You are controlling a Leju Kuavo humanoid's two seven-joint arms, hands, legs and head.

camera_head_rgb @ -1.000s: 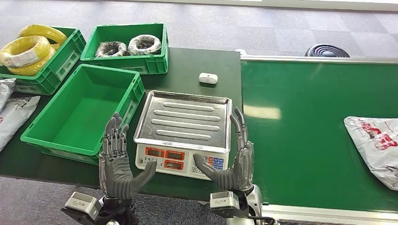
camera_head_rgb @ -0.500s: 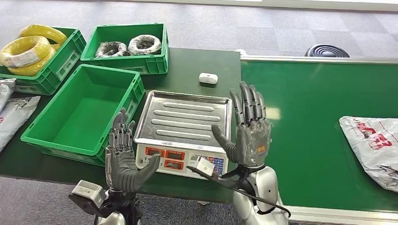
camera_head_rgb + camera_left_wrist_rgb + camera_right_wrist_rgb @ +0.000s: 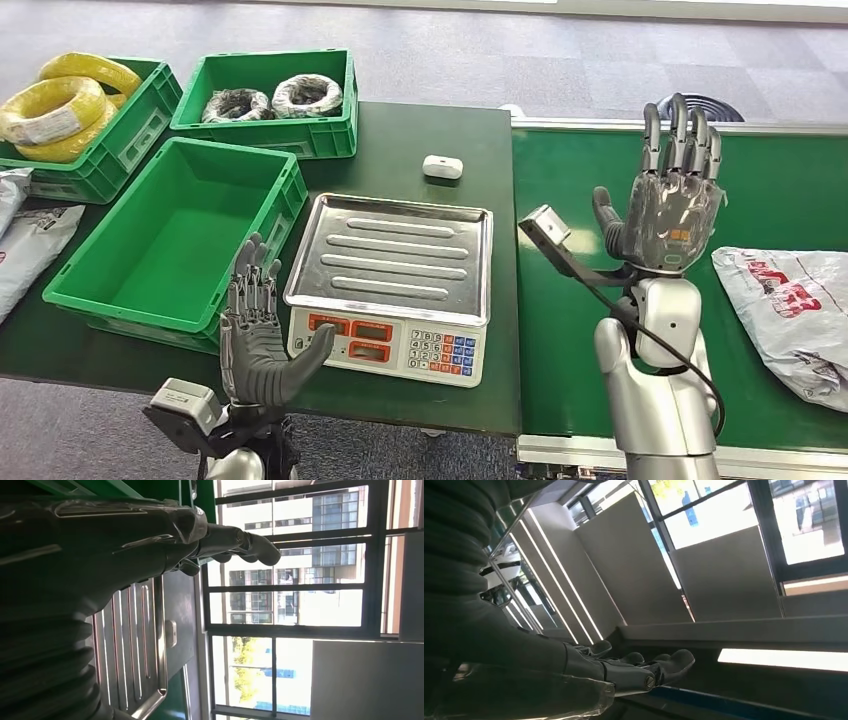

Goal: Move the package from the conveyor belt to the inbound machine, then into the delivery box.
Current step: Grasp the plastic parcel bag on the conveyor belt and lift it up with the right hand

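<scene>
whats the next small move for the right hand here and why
Probably carry the right hand further toward the robot's right and lower it onto the package. The hand is raised above the conveyor belt with fingers apart and holds nothing, while the package lies on the belt beyond it, untouched. The scale has a bare tray, so the pickup comes first.

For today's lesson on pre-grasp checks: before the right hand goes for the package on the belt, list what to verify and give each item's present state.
1. Right hand holds nothing, fingers apart: ok.
2. Package lying on the conveyor belt: ok.
3. Right hand touching the package: not ok, it is raised beside it.
4. Scale tray bare: ok.
5. Green box beside the scale bare inside: ok.
6. Left hand holds nothing: ok.
</scene>
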